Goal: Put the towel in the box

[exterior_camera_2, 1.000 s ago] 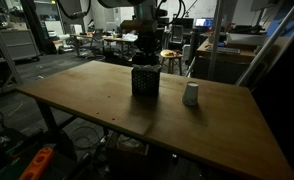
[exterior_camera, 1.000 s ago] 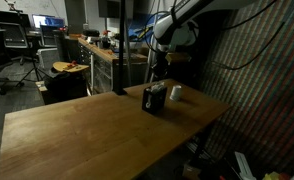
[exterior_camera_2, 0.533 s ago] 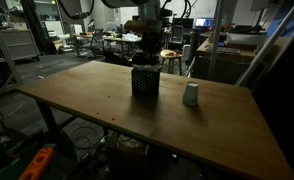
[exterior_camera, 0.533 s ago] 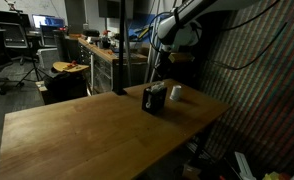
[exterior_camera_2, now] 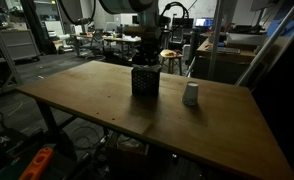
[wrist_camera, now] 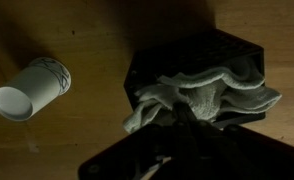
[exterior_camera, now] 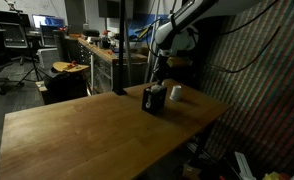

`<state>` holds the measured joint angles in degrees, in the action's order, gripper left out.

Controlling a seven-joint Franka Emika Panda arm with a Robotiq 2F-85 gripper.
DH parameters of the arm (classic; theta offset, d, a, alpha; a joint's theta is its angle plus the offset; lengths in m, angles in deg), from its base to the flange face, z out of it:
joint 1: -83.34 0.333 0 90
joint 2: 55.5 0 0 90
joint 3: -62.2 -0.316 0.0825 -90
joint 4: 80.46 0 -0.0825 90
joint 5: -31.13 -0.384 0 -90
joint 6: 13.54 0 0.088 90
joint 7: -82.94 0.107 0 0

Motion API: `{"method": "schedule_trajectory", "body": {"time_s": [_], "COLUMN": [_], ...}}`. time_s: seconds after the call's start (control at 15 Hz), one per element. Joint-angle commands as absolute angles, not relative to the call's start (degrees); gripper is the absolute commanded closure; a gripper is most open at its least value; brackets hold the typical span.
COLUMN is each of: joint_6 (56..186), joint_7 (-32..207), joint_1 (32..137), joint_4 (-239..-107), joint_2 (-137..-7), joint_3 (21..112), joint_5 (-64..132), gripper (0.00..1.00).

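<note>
The dark box (wrist_camera: pixel 217 50) stands on the wooden table in both exterior views (exterior_camera: pixel 152 100) (exterior_camera_2: pixel 144 82). The grey-white towel (wrist_camera: pixel 212 95) lies bunched in its open top, with folds spilling over the rim. My gripper (wrist_camera: pixel 177 120) hangs straight above the box (exterior_camera: pixel 157 78) (exterior_camera_2: pixel 145 62), its dark fingertips pressed together where the towel's folds gather. It looks shut on nothing, just over the cloth. In the exterior views only a pale scrap of towel (exterior_camera: pixel 153 88) shows at the box's top.
A white paper cup (wrist_camera: pixel 32 88) stands on the table beside the box (exterior_camera: pixel 176 93) (exterior_camera_2: pixel 191 94). The wooden table (exterior_camera: pixel 87 130) (exterior_camera_2: pixel 97 95) stretches wide to the near side. Desks, chairs and lab clutter fill the dark background.
The upper arm has shifted slightly. The gripper stays shut above the box, and the box, towel and cup have not moved.
</note>
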<state>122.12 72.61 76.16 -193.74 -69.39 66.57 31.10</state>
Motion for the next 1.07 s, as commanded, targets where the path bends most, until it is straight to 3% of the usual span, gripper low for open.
{"method": "schedule_trajectory", "body": {"time_s": [0.0,1.0], "joint_6": [122.45,122.6], "joint_7": [72.35,70.66], "joint_1": [76.77,76.16], "joint_4": [-192.73,-191.04], "joint_2": [-70.83,-78.1], "joint_3": [66.0,63.96], "joint_5": [31.53,29.8], "gripper": [0.95,0.95]}}
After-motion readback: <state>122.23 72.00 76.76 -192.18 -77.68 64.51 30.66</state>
